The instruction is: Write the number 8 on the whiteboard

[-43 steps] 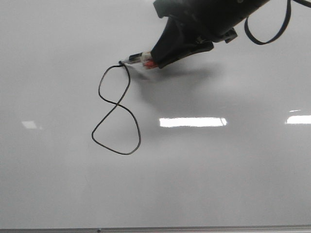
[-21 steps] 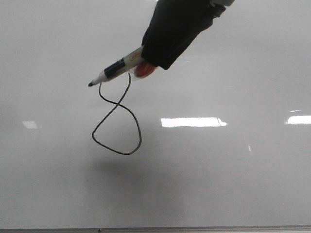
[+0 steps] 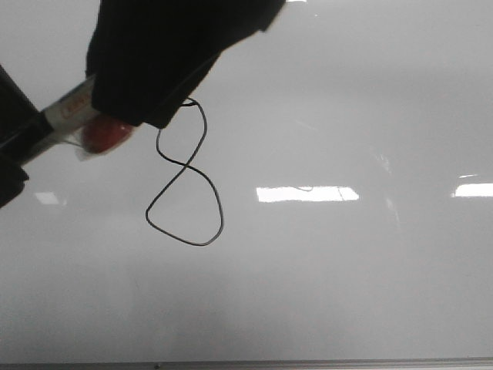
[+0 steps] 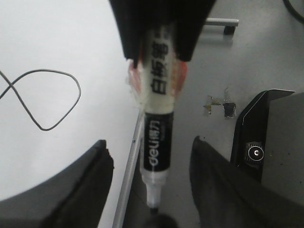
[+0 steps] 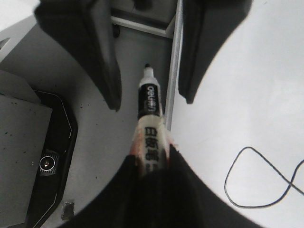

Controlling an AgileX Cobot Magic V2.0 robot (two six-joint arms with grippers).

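The number 8 [image 3: 185, 164] is a thin black line on the whiteboard [image 3: 347, 293]. One of its loops shows in the left wrist view [image 4: 46, 129] and in the right wrist view [image 5: 225, 183]. My right gripper [image 3: 123, 116] is shut on a black-and-white marker [image 3: 73, 108] with a red blob on it. It holds the marker off the board, left of the 8's top. The right wrist view shows this grip [image 5: 152, 156] on the marker [image 5: 149, 123]. My left gripper [image 4: 149, 142] is open, one finger on each side of the marker's tip end [image 4: 159, 118], not touching it.
Bright rectangular light reflections [image 3: 306, 193] lie on the board right of the 8. The board's grey metal edge [image 4: 128, 175] runs under the marker. Beyond it is grey floor with a black device [image 4: 256, 152].
My right gripper lifted the marker off the board at the 8's top and carried it left. My left gripper came into view at the left edge, around the marker's tip.
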